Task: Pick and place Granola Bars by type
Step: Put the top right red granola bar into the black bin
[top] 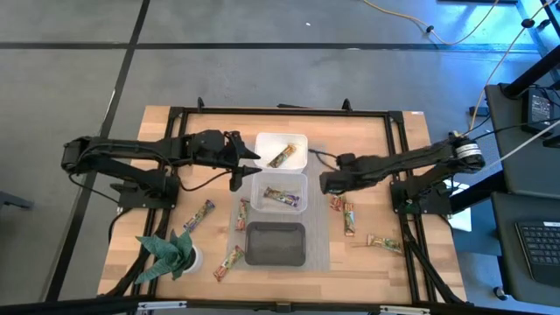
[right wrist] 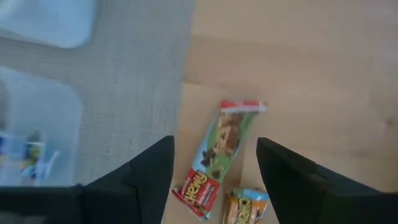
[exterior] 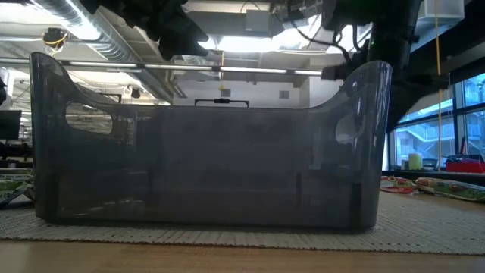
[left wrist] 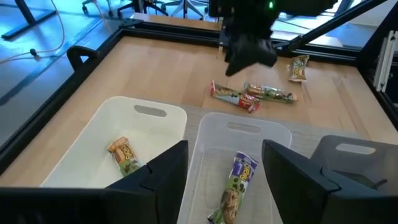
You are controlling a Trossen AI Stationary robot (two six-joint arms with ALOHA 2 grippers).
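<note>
My left gripper point(top: 252, 163) is open and empty above the near edge of the white tub point(top: 300, 140), where it meets the clear tub point(top: 259, 203). A green-brown bar point(left wrist: 122, 154) lies in the white tub and a purple-blue bar point(left wrist: 237, 182) in the clear tub. My right gripper point(top: 325, 183) is open, hovering just right of the clear tub; its fingers stand either side of a red-green bar point(right wrist: 221, 154) flat on the table, not touching it. An orange bar point(right wrist: 246, 208) lies next to that one.
The black tub point(top: 276, 256) sits on a grey mat near the front edge. Loose bars lie to its left point(top: 199, 216), point(top: 242, 213), point(top: 229, 261) and right point(top: 349, 219), point(top: 383, 243). A potted plant point(top: 171, 254) stands at the near left corner.
</note>
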